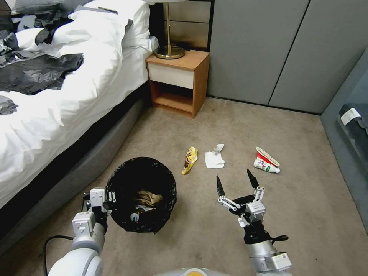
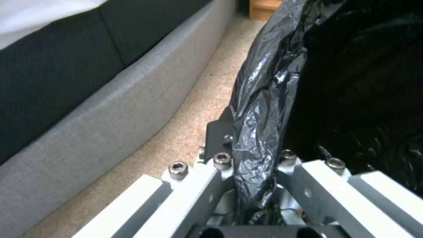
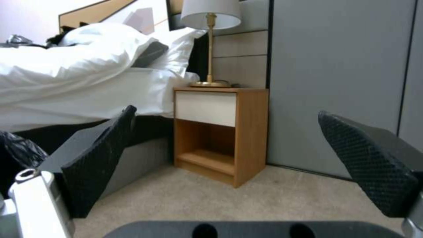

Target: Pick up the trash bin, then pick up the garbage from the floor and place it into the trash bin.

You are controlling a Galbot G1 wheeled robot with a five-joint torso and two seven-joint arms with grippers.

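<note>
Beside the bed [image 1: 57, 126], left tool [image 1: 109, 203] grips trash bin [image 1: 142, 193] rim.

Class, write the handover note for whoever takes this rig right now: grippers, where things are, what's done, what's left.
Left gripper: shut on the trash bin rim, beside the bed.
Right gripper: open, empty, above the carpet near the white tissue.
Done: bin gripped; crumpled tan paper is inside it.
Left on the floor: yellow snack wrapper, tissue, squashed cup and bottle lying together.
</note>
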